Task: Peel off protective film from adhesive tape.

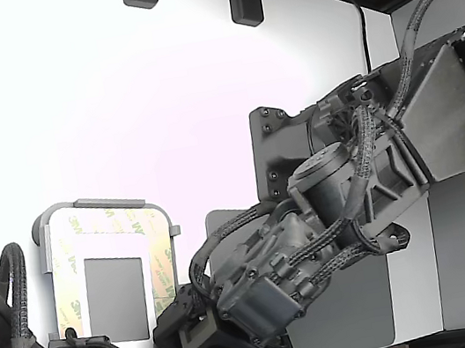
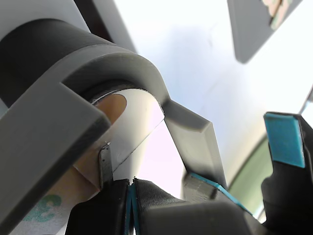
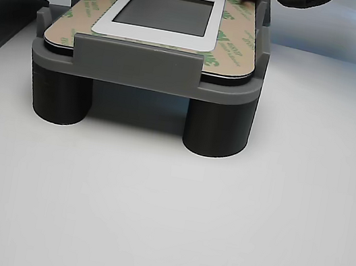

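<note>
At the plate's (image 1: 121,331) 6 o'clock edge in the exterior view, the tool (image 2: 129,188) appears to pinch a film (image 2: 105,164) corner, liner (image 3: 237,47) largely unpeeled over tape, so peeling has barely begun.

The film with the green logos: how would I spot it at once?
Find the grey stand on round legs on the white table. A plate lies on top; the film is the tan border around its grey window, the only part printed with green logos.
</note>
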Robot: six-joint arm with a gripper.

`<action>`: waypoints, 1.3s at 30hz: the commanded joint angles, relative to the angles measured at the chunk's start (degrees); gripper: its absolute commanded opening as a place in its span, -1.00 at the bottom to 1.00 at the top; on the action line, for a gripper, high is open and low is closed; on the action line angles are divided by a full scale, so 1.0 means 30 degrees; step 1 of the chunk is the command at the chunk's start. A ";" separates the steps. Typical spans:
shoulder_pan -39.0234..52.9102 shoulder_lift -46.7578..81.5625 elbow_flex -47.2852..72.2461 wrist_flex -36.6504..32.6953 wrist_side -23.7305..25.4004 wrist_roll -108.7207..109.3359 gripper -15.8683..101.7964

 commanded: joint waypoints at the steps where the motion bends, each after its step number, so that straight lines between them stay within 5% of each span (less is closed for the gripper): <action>1: -0.0352 0.0234 -0.0264 0.0000 -0.0029 -0.0205 -0.91; 39: -0.1025 -0.0117 0.0059 -0.0293 -0.0293 -0.1641 -0.91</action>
